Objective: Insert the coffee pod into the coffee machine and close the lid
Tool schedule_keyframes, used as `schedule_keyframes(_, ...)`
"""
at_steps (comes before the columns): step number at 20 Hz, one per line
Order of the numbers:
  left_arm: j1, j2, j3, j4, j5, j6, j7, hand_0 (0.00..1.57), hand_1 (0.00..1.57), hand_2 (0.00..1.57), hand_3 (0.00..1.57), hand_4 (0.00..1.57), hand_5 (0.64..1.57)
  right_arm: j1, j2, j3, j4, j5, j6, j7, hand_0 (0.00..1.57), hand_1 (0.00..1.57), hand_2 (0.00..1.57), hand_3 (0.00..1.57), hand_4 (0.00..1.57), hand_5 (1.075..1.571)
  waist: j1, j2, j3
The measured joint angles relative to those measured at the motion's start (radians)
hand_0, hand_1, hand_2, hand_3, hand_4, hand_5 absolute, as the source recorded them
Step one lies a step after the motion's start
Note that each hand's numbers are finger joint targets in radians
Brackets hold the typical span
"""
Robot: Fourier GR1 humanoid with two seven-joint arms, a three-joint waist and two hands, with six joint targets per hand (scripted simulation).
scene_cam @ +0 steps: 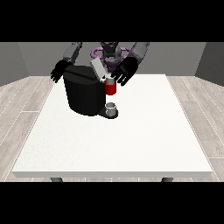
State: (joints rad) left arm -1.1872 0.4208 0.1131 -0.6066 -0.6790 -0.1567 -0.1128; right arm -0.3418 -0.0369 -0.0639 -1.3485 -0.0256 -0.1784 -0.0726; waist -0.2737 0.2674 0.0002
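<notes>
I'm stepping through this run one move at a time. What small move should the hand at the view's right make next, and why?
Probably ease down onto the raised lid and press it shut. The hand at the view's right hangs open just above the red thing at the machine, beside the lid, which stands tilted up from the coffee machine.

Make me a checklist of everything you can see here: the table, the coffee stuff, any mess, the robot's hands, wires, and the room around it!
Surface: large white table, mostly bare.
Job's things: black coffee machine on the table's far left part, its grey lid tilted up; a red thing at the machine; a small grey thing on the machine's base, cannot tell if it is the pod.
Clutter: nothing seen.
Hands: hand at the view's right spread open beside the lid; hand at the view's left open behind the machine.
Cables: nothing seen.
Surroundings: pale wood-plank floor, grey walls.
</notes>
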Motion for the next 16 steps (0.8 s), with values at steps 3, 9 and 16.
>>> schedule_keyframes(3, 0.009, 0.004, -0.005, -0.004, -0.009, 0.005, -0.014, 1.05, 1.05, 1.12, 0.95, 0.37, 1.571, 0.004, 0.004, -0.002, 0.0, -0.006, 0.002, -0.011, 0.0, 0.0, 0.0, 0.0, 0.46, 1.571, 0.003, -0.001, 0.0007)
schedule_keyframes(9, 0.016, 0.011, -0.004, -0.008, -0.021, 0.025, -0.038, 1.02, 1.02, 1.09, 0.9, 0.37, 1.571, 0.001, -0.001, 0.002, -0.005, -0.003, 0.004, -0.009, 0.0, 0.0, 0.0, 0.0, 0.41, 1.571, -0.001, 0.006, 0.0021)
schedule_keyframes(16, 0.025, 0.025, -0.037, -0.007, -0.057, -0.008, -0.061, 0.0, 0.0, 0.0, 0.0, 0.0, 1.571, 0.004, -0.008, -0.008, -0.003, -0.012, 0.007, -0.003, 0.0, 0.0, 0.0, 0.0, 0.35, 1.571, -0.001, -0.002, 0.0017)
